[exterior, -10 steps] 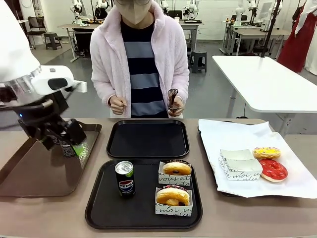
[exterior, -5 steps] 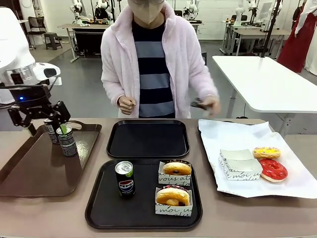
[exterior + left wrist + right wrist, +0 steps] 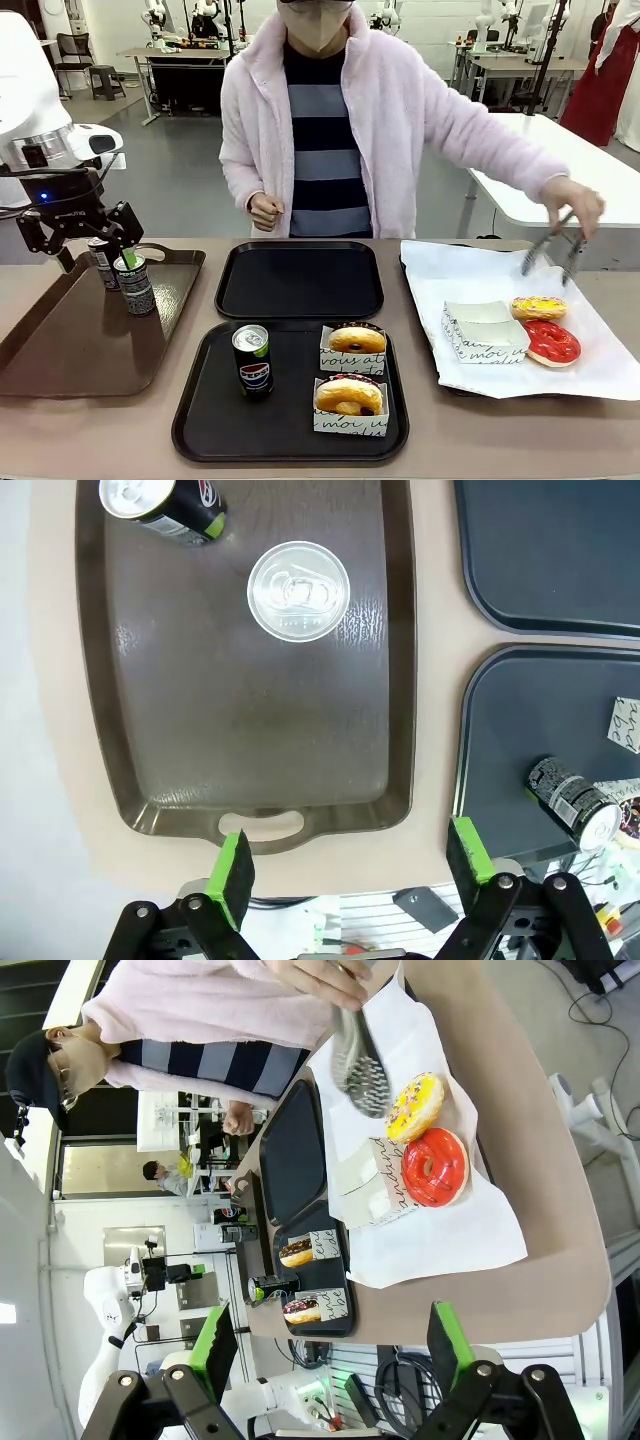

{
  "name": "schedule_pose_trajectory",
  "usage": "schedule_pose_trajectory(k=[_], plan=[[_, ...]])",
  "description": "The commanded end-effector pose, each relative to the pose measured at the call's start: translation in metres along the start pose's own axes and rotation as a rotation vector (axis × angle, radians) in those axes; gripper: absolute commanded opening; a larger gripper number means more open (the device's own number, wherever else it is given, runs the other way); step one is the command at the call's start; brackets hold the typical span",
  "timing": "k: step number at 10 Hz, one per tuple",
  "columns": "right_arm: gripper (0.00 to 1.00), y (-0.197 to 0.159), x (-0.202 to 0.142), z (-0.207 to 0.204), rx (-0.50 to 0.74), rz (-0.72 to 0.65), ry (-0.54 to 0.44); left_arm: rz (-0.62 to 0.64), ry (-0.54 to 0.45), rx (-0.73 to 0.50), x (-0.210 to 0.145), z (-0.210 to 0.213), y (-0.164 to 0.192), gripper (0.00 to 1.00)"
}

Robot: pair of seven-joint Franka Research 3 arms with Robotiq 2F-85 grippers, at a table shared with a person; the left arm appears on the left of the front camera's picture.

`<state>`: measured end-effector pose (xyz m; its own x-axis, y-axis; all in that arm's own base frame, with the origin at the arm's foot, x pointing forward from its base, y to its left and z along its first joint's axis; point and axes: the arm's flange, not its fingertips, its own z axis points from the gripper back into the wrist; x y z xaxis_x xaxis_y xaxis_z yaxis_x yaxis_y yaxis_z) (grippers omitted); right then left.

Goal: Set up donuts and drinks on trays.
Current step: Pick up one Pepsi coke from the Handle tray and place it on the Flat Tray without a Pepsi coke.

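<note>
Two drinks (image 3: 133, 285) stand on the brown tray (image 3: 250, 740) below your left gripper (image 3: 350, 845), jaws wide and empty. Centre on the nearer can (image 3: 298, 591), descend straight, missing the corner can (image 3: 165, 505).

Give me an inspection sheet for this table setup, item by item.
Surface: beige tabletop, no spills.
Job's things: near matte black square tray holds slim dark Pepsi can and two golden ring donuts in white paper holders; far black tray bare; two dark cans stand on glossy brown handled tray; yellow-iced donut and red-iced donut lie on white paper.
Clutter: nothing seen.
Grippers: left gripper open over the brown tray; right gripper open.
Cables: black cables on floor.
Surroundings: person's hand holds tongs over the paper; white table behind.
</note>
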<state>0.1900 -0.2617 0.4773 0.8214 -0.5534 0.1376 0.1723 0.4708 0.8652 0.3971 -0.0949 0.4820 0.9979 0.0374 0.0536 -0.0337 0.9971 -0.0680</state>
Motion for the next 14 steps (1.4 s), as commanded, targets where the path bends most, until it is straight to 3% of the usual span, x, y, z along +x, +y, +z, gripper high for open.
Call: schedule_pose_trajectory(k=[1,3,6,11,14], plan=[[1.00,-0.002,-0.001,0.001,0.005,0.003,0.007,0.052,0.042,-0.012,0.023,-0.008,-0.004,1.00],[1.00,-0.002,-0.001,0.001,0.005,0.003,0.007,0.104,0.050,-0.019,0.064,-0.020,-0.006,1.00],[1.00,-0.002,-0.001,0.001,0.005,0.003,0.007,0.132,0.079,0.007,0.095,-0.041,-0.013,1.00],[1.00,-0.002,-0.001,0.001,0.005,0.003,0.007,0.147,0.043,0.109,0.097,-0.054,-0.016,1.00],[1.00,-0.002,-0.001,0.001,0.005,0.003,0.007,0.167,0.017,0.109,0.101,-0.070,-0.009,1.00]])
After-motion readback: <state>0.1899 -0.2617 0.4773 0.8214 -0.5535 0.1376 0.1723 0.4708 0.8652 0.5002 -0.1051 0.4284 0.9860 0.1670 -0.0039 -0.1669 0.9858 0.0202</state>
